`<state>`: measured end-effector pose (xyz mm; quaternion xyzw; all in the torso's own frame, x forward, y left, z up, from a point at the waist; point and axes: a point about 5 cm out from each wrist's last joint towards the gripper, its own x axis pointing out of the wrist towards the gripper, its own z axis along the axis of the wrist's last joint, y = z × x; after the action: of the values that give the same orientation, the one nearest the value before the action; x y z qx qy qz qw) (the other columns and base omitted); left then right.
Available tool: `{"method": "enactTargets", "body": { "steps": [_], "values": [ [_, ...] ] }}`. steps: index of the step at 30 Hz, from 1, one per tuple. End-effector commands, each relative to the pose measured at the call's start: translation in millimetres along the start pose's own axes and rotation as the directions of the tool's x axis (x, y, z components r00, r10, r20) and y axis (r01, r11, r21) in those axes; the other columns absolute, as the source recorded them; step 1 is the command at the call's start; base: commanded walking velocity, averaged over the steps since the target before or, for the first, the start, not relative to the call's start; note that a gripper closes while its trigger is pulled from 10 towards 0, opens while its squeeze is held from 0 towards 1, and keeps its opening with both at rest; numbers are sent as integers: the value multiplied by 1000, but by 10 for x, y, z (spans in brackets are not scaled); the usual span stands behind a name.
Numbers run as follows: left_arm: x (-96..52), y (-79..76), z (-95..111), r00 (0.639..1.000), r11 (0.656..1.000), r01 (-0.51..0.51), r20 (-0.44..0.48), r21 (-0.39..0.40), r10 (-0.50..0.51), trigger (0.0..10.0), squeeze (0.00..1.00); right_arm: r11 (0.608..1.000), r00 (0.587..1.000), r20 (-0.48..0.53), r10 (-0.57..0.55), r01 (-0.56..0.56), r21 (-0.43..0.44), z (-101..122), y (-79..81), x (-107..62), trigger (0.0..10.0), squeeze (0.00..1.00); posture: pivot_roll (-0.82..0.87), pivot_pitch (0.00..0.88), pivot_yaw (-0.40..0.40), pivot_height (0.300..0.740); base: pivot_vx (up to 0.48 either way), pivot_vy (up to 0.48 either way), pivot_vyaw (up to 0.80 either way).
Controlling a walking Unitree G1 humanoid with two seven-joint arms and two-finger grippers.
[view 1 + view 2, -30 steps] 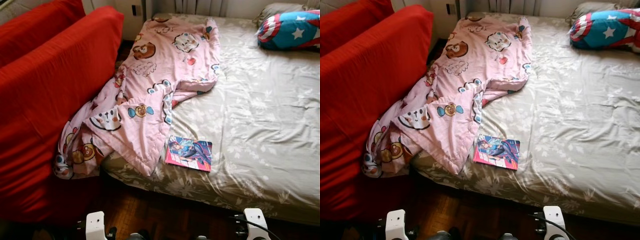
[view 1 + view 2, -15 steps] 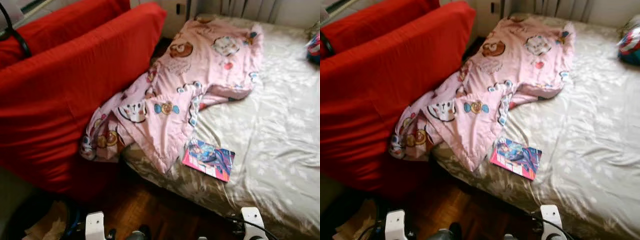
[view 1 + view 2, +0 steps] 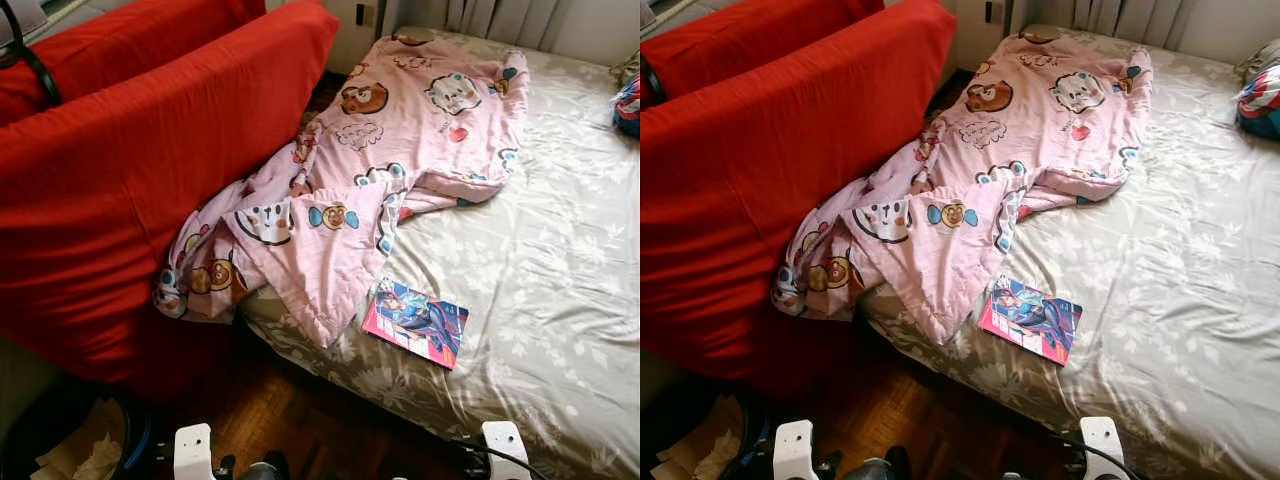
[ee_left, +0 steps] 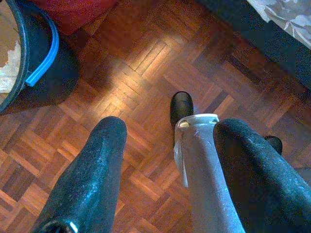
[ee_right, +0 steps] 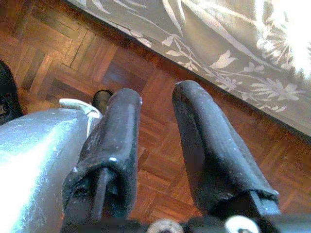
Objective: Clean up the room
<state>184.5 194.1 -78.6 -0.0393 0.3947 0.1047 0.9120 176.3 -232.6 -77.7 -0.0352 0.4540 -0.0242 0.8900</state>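
Ahead of both low-hanging grippers, a bed (image 3: 560,300) carries a pink blanket (image 3: 400,170) spilling against a red sofa (image 3: 130,190); a magazine (image 3: 415,322) lies beside it. Left gripper (image 4: 165,131) and right gripper (image 5: 155,102) hang released, empty, over parquet floor (image 4: 146,58).

Bed sheet (image 3: 540,250) soft matt cloth, leaf print, slight sheen; pink blanket (image 3: 400,150) on it quilted matt cloth; book (image 3: 415,322) beside blanket glossy paper; sofa (image 3: 120,190) coarse red fabric; floor (image 4: 146,68) polished wood parquet; bucket (image 4: 34,53) smooth dark plastic.
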Motion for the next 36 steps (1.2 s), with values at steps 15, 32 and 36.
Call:
{"method": "enactTargets", "body": {
  "steps": [15, 32, 36],
  "values": [
    [-20, 36, -72, 1000, 1000, -16, -20, -1, 16, 10000, 0, 1000, 1000, -23, 4, -4, 15, -93, 17, -16, 10000, 0, -100, 202, 9, 740, 258, 0, 212],
    [8, -91, 727, 917, 996, 88, 391, 3, -82, 10000, 0, 986, 953, 302, -24, -27, 162, 573, 79, 34, 10000, 0, -99, 216, 9, 740, 0, 0, 0],
    [-133, -127, 894, 834, 990, 132, 534, 59, -143, 10000, 0, 986, 881, 474, -4, -77, 151, 870, 334, 6, 10000, 0, -100, 218, 10, 740, 0, 0, 0]
  ]
}}
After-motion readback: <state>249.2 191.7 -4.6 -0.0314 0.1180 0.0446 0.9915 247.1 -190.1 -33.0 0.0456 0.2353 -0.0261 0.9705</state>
